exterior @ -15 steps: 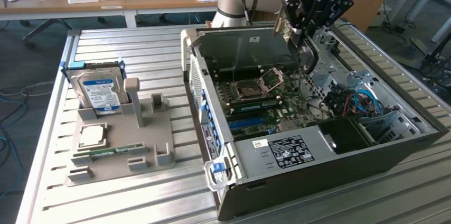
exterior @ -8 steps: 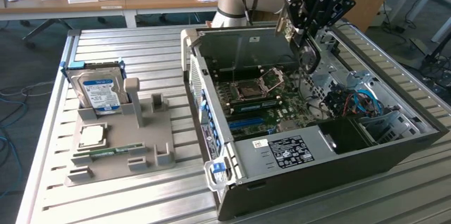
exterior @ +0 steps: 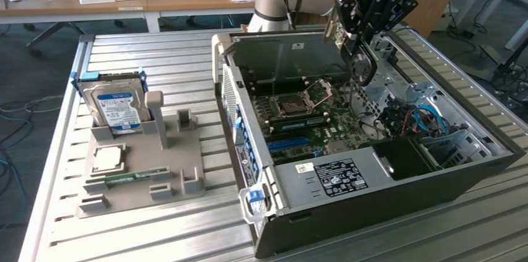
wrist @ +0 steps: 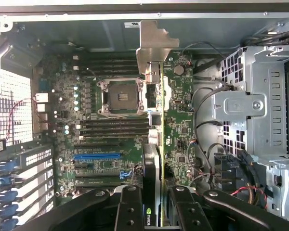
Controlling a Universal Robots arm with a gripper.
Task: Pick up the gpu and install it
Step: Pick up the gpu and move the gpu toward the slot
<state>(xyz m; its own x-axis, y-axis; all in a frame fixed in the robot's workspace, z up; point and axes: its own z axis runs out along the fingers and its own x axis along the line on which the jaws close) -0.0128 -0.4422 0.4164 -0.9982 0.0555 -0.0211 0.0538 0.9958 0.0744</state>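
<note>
My gripper [exterior: 364, 36] hangs over the open computer case [exterior: 247, 151], shut on the gpu [exterior: 363, 67]. The card hangs from the fingers above the motherboard [exterior: 313, 123]. In the wrist view the gpu [wrist: 153, 159] is seen edge-on, a thin dark board gripped between the two black fingers [wrist: 130, 209]. Its silvery end bracket [wrist: 153, 45] points away from the camera. The gripper [wrist: 153, 204] holds it above the board, over the strip between the CPU socket [wrist: 120, 96] and the drive cage side. A blue expansion slot [wrist: 97, 156] lies to one side of the card, apart from it.
A grey holder [exterior: 177, 169] on the slatted table at the exterior view's left carries a blue-labelled hard drive [exterior: 115, 104], a processor [exterior: 107, 159] and a green memory stick [exterior: 132, 177]. Inside the case are a metal drive cage [wrist: 260, 106], loose cables [wrist: 204, 139] and a power supply [exterior: 338, 175].
</note>
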